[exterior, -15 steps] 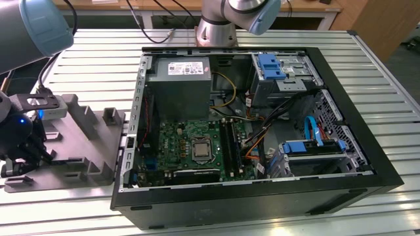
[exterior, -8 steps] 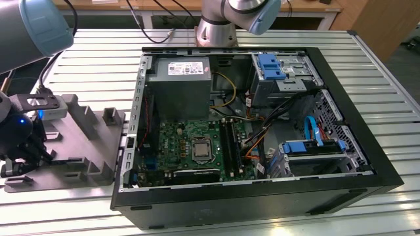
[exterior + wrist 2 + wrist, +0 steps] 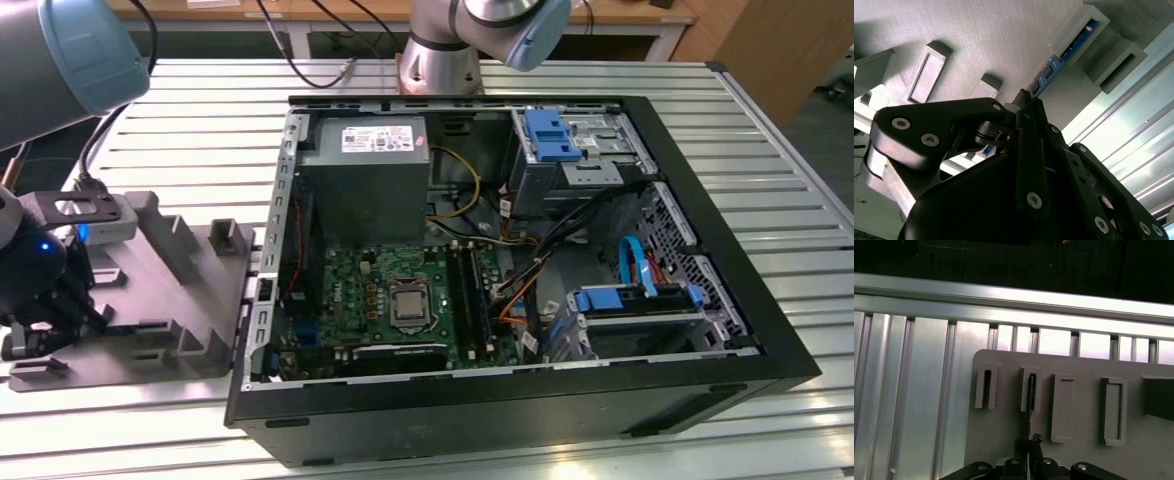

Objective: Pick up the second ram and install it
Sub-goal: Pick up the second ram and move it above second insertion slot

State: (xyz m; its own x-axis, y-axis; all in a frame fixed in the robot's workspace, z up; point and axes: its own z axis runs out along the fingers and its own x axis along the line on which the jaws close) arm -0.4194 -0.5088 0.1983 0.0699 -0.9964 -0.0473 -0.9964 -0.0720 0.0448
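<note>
The second ram (image 3: pixel 1053 66) is a thin bluish-green stick standing on edge in the grey holder (image 3: pixel 994 35), its far end in a raised slot (image 3: pixel 1088 26). In the first wrist view the ram (image 3: pixel 1028 412) shows edge-on as a dark line running from a slot (image 3: pixel 1031 390) of the holder (image 3: pixel 1079 450) to my fingers. My gripper (image 3: pixel 1026 100) (image 3: pixel 1029 442) is shut on the ram's near end, one finger on each face. In the exterior view the gripper (image 3: pixel 47 320) sits low over the holder (image 3: pixel 174 290) at that view's left.
An open computer case (image 3: pixel 694 330) lies in the middle of the slatted metal table (image 3: pixel 200 120). Inside are the motherboard (image 3: pixel 400 300), its memory slots (image 3: pixel 470 290), a power supply (image 3: pixel 363 150), blue drive brackets (image 3: pixel 550 135) and loose cables. The arm's base (image 3: pixel 441 60) stands behind the case.
</note>
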